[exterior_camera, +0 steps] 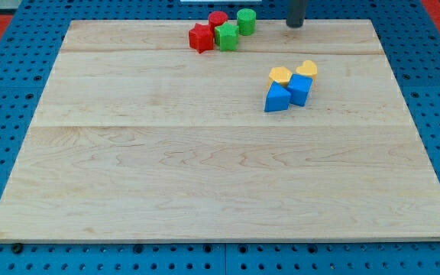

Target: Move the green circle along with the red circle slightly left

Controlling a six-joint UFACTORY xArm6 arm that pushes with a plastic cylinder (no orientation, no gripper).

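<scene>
Green circle (246,21) near counter (205,183) top edge, red circle (218,19) just to its left, apart. Tip (296,25) right of green circle, not touching, presumably placed for leftward push. No hand fitted; nothing held.

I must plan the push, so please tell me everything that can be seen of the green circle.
The green circle is a short upright cylinder, plain bright green, of a matte, solid-looking material, with a flat round top. It stands near the board's top edge, at the right end of the red-and-green cluster. The red circle is to its left; the green star-like block sits at its lower left, seemingly touching. My tip is to its right, apart.
</scene>
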